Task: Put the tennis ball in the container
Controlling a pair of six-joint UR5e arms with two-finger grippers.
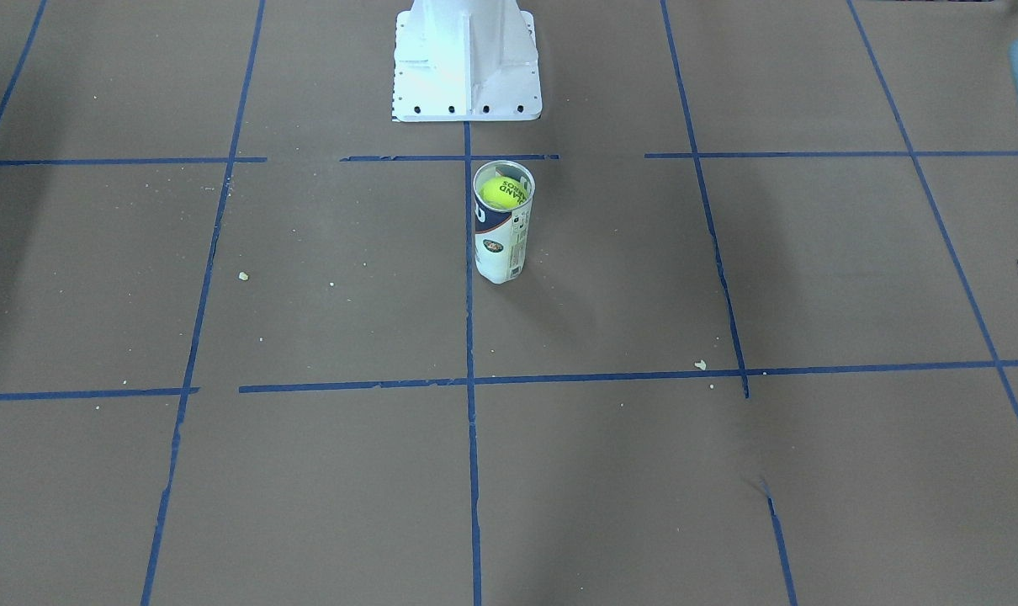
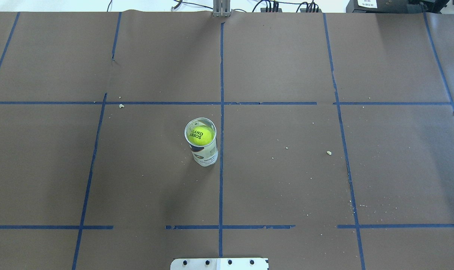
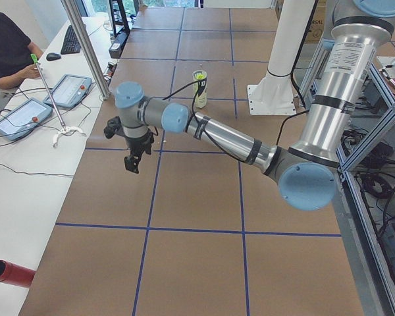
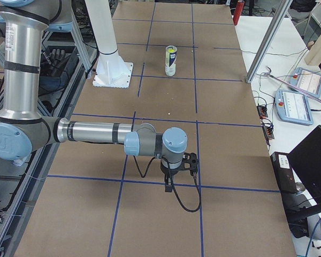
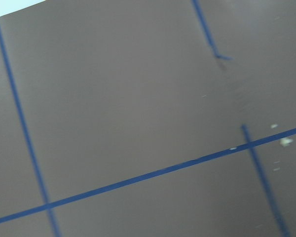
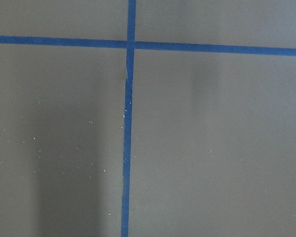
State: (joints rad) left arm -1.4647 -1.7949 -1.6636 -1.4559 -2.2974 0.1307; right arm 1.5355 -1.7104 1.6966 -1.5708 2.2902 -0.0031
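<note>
Tennis ball (image 2: 200,135) sits inside the container (image 2: 205,153), with both arms well apart from it.
I see the container standing upright on the brown tabletop (image 2: 287,180), mouth open, just beside the centre blue tape line (image 2: 221,195) on the robot's left of it and near the white base (image 1: 467,59). The ball's black lettering faces up through the mouth. The left tool (image 3: 133,158) hangs pointing down over the tabletop towards the operators' side. The right tool (image 4: 168,187) hangs low at the other end. Only the side cameras catch either tool, and both have their fingers apart. Both wrist cameras show bare tabletop and tape.
</note>
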